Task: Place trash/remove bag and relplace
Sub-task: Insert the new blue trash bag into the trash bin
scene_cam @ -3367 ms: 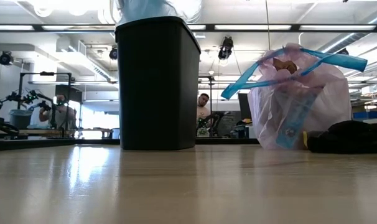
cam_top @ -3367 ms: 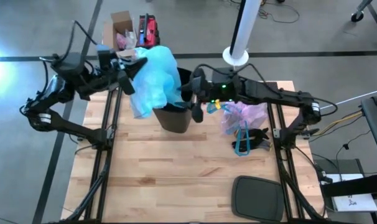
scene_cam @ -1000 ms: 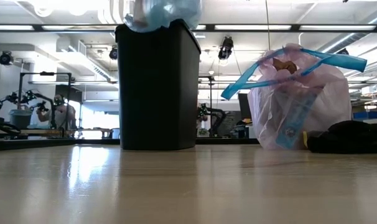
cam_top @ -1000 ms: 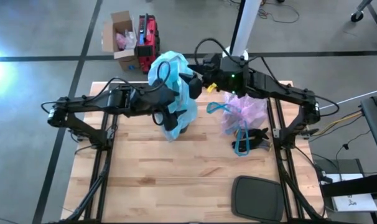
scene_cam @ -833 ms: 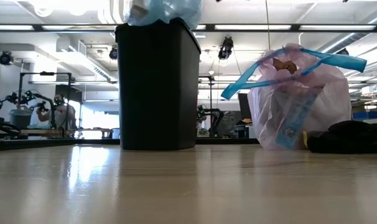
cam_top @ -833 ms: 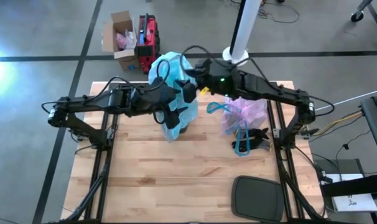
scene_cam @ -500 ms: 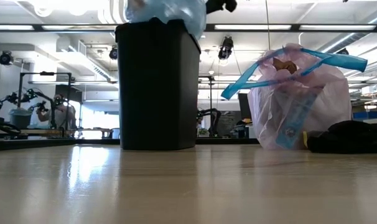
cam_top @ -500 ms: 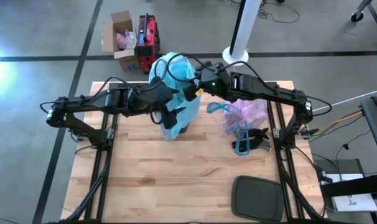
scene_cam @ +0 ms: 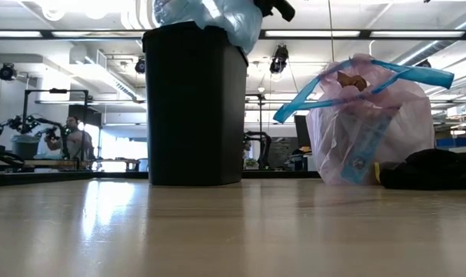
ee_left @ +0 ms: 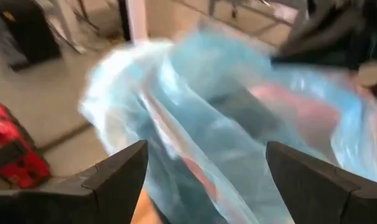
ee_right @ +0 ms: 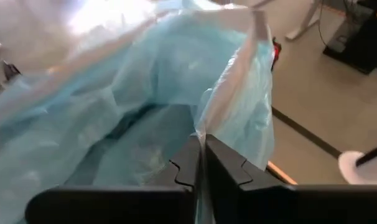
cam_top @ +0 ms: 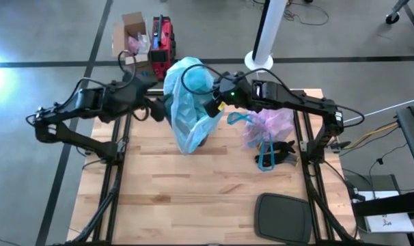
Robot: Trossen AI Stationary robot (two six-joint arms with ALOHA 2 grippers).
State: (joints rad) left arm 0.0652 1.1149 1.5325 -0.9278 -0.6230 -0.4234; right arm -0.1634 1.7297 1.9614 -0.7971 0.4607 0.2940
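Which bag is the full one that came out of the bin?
On the wooden table, look right of the black bin. The tied pink bag sits there with blue drawstring loops, unlike the light-blue bag draped over the bin.

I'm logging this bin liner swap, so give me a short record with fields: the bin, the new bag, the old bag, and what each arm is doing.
bin: black bin upright on the wooden table
new bag: light-blue bag draped over the bin's top, hanging down its side
old bag: lavender-pink bag with blue drawstrings, lying on the table beside the bin, apart from it
right gripper: fingers shut on the light-blue bag's edge
left gripper: fingers open, facing the light-blue bag, holding nothing
lid: dark lid flat near the table's front edge
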